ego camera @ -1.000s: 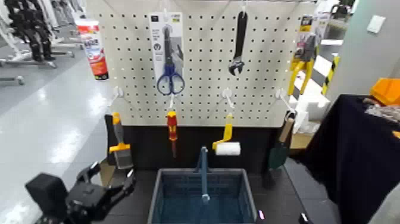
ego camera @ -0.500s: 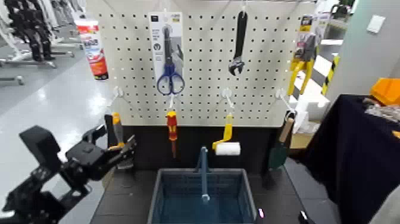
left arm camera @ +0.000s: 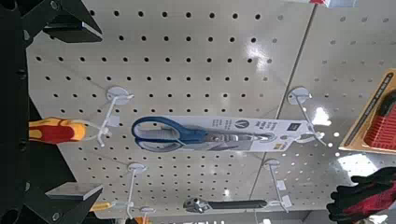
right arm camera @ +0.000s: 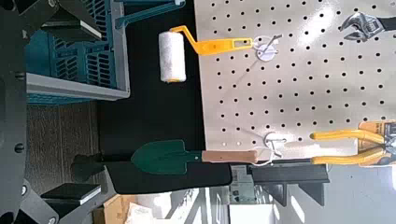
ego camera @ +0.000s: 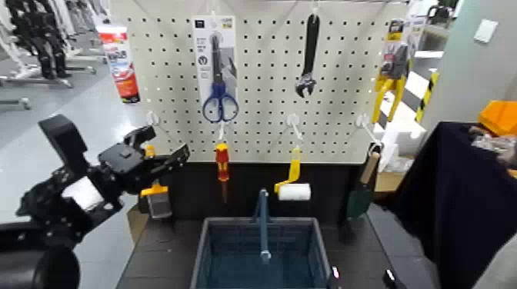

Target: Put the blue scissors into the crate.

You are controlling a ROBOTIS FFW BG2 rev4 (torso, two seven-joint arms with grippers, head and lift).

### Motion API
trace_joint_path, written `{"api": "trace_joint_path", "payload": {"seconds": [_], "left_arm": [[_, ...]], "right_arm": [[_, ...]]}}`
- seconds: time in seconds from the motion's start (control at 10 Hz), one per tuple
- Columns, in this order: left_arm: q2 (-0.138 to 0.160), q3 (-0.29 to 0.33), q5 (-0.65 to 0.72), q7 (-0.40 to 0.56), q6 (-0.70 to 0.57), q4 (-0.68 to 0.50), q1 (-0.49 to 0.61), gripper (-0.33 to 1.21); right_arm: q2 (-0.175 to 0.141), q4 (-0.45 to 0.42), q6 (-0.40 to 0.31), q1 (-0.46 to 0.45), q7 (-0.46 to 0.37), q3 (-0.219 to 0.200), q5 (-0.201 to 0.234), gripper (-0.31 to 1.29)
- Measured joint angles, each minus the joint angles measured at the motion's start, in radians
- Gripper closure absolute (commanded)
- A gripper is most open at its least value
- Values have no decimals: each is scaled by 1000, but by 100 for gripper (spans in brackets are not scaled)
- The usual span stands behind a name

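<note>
- We saw the blue scissors point(ego camera: 220, 104) hanging on their card on the pegboard point(ego camera: 261, 100), above the crate point(ego camera: 206, 250) and behind it.
- We had the left gripper point(ego camera: 165, 146) up and to the left of the crate, its pincer spread and holding nothing.
- We had the right gripper point(right arm camera: 75, 110) low by the crate's right side, pincer spread and holding nothing.

pale pegboard point(ego camera: 261, 115) | grey floor point(ego camera: 85, 115) — glossy | right: dark-draped table point(ego camera: 454, 192) — orange bin point(ego camera: 500, 117) atop
</note>
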Motion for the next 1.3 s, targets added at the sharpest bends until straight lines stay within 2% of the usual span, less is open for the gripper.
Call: {"api": "trace_joint_path", "payload": {"seconds": [0.3, 0.7, 1.3], "left_arm": [[39, -40, 31, -53, 6, 68, -102, 26], [79, -112, 52, -117, -3, 172, -246, 24], [95, -187, 63, -170, -53, 313, -415, 25]], "right_arm": [[-2, 5, -1, -8, 2, 2, -6, 16], [-1, 15, -2, -24, 17, 2, -12, 16], [1, 32, -14, -41, 33, 5, -19, 16]]}}
